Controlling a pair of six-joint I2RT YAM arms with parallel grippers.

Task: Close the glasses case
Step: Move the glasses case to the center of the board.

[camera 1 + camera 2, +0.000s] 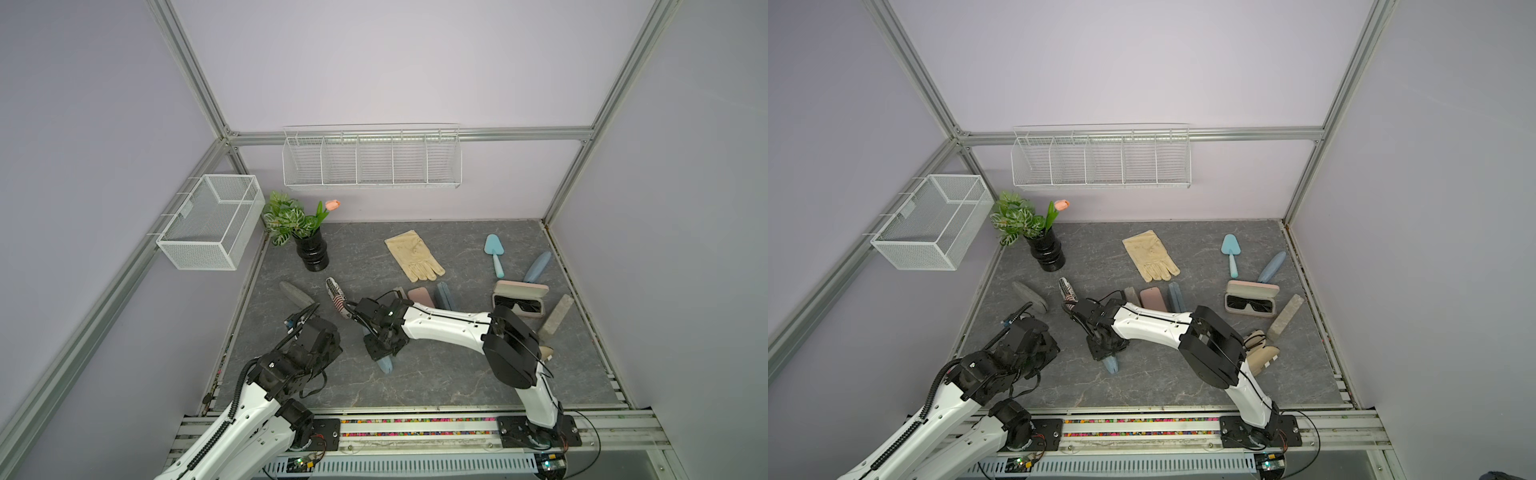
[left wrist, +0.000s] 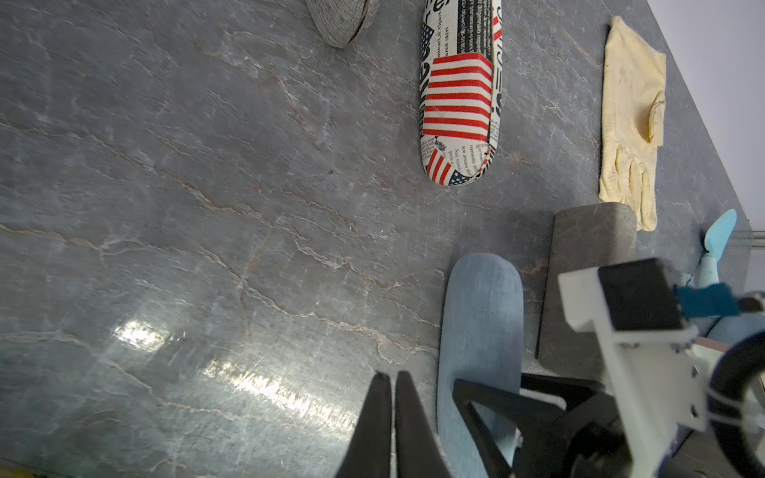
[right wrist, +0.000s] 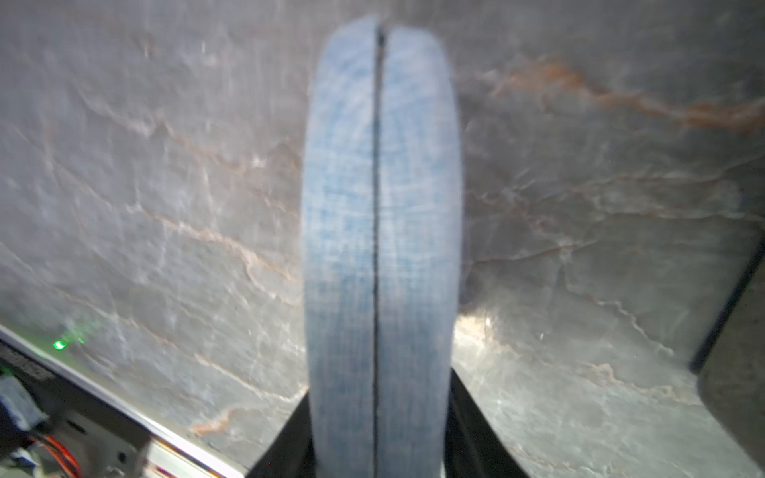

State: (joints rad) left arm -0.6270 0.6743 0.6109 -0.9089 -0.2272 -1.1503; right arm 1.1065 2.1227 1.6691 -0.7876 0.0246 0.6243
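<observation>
Your right claw (image 1: 382,348) is clenched on the blue case (image 3: 381,207). In the right wrist view a black finger (image 3: 472,422) sits against each flank of it. Your left claw (image 2: 393,374) is pinched shut on nothing and hovers just beside that case, at its 9 o'clock.

A grey marbled bench (image 1: 436,374) carries everything. At its 3 o'clock, near the edge, a pale open case (image 1: 521,287) lies with its lid back and dark sunglasses (image 1: 524,306) inside. The blue case sits a little toward 7 o'clock from the bench centre, well apart from the open one.

The blue case's two halves meet along a thin dark seam (image 3: 376,248) with no gap showing, so closing it looks done. What remains is to let go and see that it holds. If the open case is also meant, nothing has begun there.

Seen in both top views, the blue case's long axis runs roughly 11 to 5 o'clock. Its free rounded end points toward 5 or 6 o'clock, at the arm bases. The seam faces up, so the case appears to stand on its spine.
</observation>
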